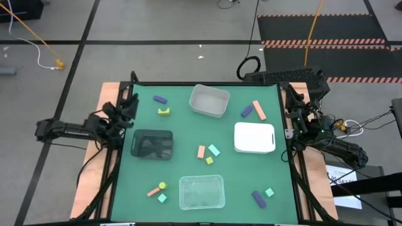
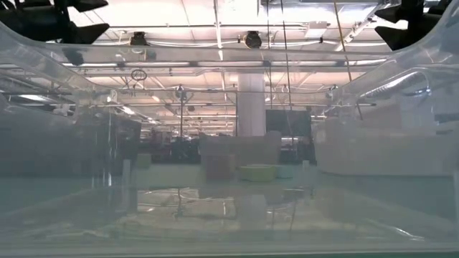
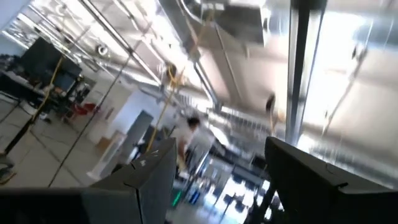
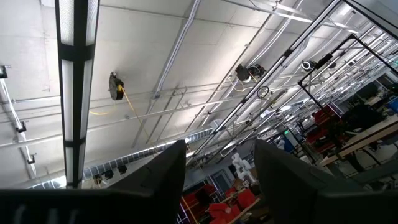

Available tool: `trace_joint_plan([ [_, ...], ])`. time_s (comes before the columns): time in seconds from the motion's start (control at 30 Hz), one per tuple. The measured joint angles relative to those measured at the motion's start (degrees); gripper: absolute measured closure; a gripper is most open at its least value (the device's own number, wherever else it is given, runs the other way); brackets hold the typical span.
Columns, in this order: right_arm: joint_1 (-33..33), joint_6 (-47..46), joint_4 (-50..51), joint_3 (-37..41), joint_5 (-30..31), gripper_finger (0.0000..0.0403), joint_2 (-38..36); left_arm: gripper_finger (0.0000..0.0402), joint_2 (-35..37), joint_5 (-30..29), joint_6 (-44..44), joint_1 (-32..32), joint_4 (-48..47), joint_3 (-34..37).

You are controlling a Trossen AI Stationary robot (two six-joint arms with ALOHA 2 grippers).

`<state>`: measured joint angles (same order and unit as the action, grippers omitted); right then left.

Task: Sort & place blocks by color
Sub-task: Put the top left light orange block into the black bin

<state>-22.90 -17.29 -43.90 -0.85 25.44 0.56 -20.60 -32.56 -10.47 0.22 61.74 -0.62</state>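
The high view shows the blocks scattered on the green table. A purple block [image 1: 160, 99] and a yellow one [image 1: 164, 111] lie far left. A purple block [image 1: 247, 111] and a salmon bar [image 1: 259, 110] lie far right. Salmon [image 1: 201, 151], mint [image 1: 214, 150] and yellow [image 1: 209, 161] blocks sit mid-table. Others lie near the clear tray [image 1: 201, 191]. My left gripper [image 1: 130, 103] [image 3: 221, 146] moves above the table's left edge, open and pointing up at the ceiling. My right gripper [image 1: 294, 100] [image 4: 221, 144] rests at the right edge, also open and raised.
A grey tray [image 1: 209, 100] stands at the far middle, a white tray [image 1: 254, 137] on the right and a black tray [image 1: 152, 144] on the left. The clear tray's wall [image 2: 229, 215] fills the low view. Bare green table shows between the trays.
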Motion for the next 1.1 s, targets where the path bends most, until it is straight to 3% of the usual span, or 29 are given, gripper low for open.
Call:
trace_joint_plan([
  [0.17, 0.02, -0.01, 0.02, 0.01, -0.01, 0.0222, 0.0, 0.0158, -1.68, 1.95, -4.33, 2.53, -0.19, -3.49],
  [0.37, 0.01, -0.01, 0.01, -0.01, -0.01, 0.0222, 0.0, 0.0158, -9.94, 4.48, 5.99, 5.84, -10.52, -15.19],
  [0.53, 0.0, -0.01, 0.0, -0.01, -0.01, 0.0222, 0.0, 0.0158, -19.15, 3.67, 11.52, 10.6, -30.5, -28.44],
  [0.77, 0.0, -0.01, 0.0, -0.01, -0.01, 0.0222, 0.0, 0.0158, -32.5, 4.2, 6.92, 22.02, -61.4, -45.46],
  [0.93, 0.0, 0.01, 0.0, -0.01, -0.01, 0.0222, 0.0, 0.0158, -42.21, 15.51, 3.25, 29.28, -76.14, -52.6],
  [1.1, 0.0, -0.01, 0.0, 0.01, 0.01, 0.0222, 0.0, 0.0158, -49.97, 25.78, 2.34, 34.27, -85.94, -55.44],
])
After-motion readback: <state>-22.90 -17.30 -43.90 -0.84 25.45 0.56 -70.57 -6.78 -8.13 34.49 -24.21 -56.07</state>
